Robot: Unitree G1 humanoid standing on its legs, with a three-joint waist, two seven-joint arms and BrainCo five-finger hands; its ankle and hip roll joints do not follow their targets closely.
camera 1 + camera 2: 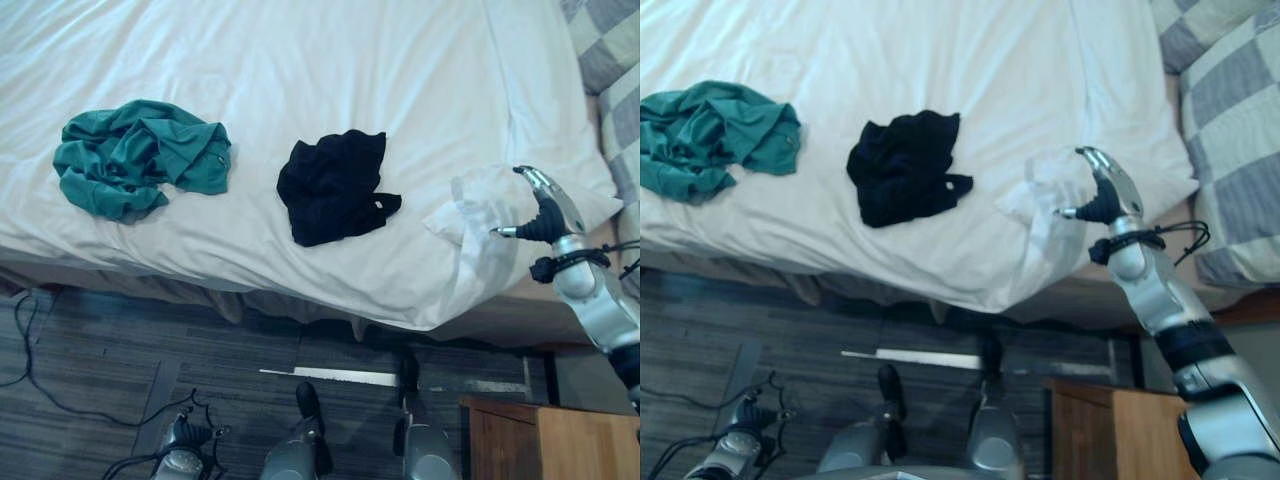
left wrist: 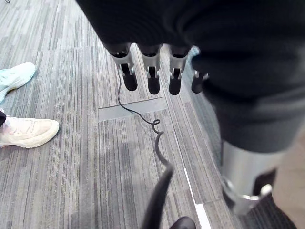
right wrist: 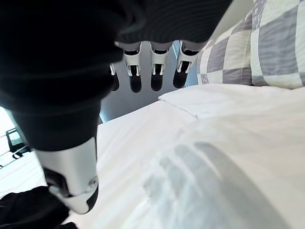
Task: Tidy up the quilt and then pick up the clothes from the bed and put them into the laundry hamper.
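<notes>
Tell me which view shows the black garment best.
The left eye view: the black garment lies whole on the white quilt, beside the green garment. The right eye view shows it whole too, further left. The right wrist view catches just a dark corner.
</notes>
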